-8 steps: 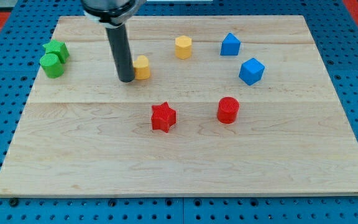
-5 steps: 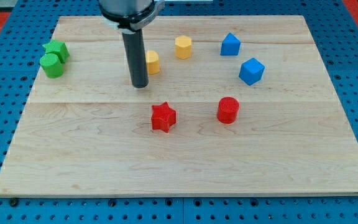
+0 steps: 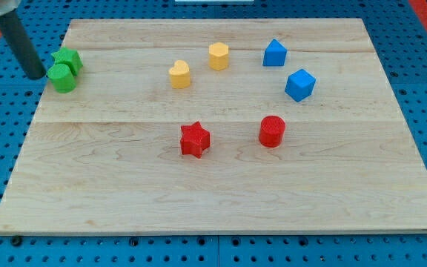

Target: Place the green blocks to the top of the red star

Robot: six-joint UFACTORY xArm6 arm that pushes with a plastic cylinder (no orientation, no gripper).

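Note:
A green star (image 3: 68, 59) and a green cylinder (image 3: 62, 78) sit touching each other at the board's upper left edge. The red star (image 3: 195, 139) lies near the board's middle, far to their right and lower. My tip (image 3: 37, 74) is at the view's far left, just left of the green cylinder and close to it, over the board's left edge.
A yellow heart (image 3: 179, 74) and a yellow hexagon (image 3: 219, 55) lie above the red star. Two blue blocks (image 3: 274, 53) (image 3: 299, 84) are at the upper right. A red cylinder (image 3: 271, 131) sits right of the red star. The wooden board (image 3: 221, 200) rests on a blue pegboard.
My tip first nudged the yellow heart a little to the right and up, then moved far left from beside the heart to the left side of the green blocks.

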